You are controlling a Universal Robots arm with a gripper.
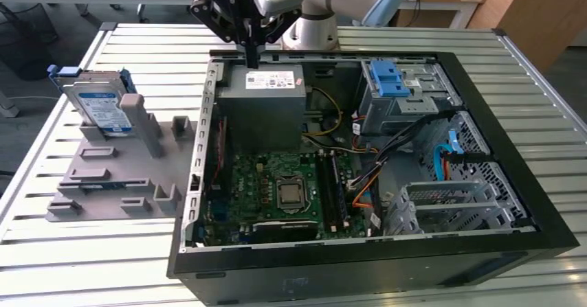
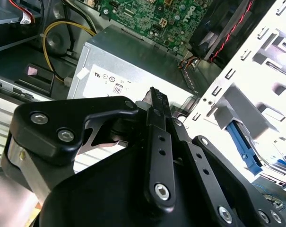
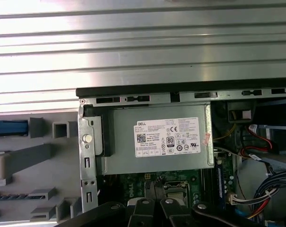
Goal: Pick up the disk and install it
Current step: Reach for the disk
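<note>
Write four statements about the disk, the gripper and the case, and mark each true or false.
1. The disk stands upright in the grey fixture. True.
2. The gripper holds the disk. False: it is shut on nothing, near the grey metal box.
3. The computer case lies open on the table. True.
4. The disk is at the exterior view's right of the case. False: it is at its left.
</note>
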